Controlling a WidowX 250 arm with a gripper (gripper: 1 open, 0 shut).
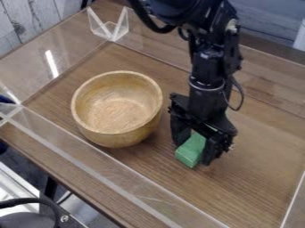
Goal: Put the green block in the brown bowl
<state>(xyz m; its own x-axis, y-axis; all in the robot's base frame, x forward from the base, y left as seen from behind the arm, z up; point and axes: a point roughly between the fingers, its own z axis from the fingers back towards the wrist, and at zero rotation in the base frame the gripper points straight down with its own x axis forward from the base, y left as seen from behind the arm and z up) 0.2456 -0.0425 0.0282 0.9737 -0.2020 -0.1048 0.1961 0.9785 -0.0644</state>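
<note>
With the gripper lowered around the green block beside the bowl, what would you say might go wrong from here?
1. The open gripper straddles the green block near its upper end; closing off-centre could make it pivot or slip out.
2. The brown bowl sits close by, so a low carry could clip its thick rim.

Glossy black jointed arm (pixel 205 53) ending in a boxy black gripper (pixel 198 142)
</note>
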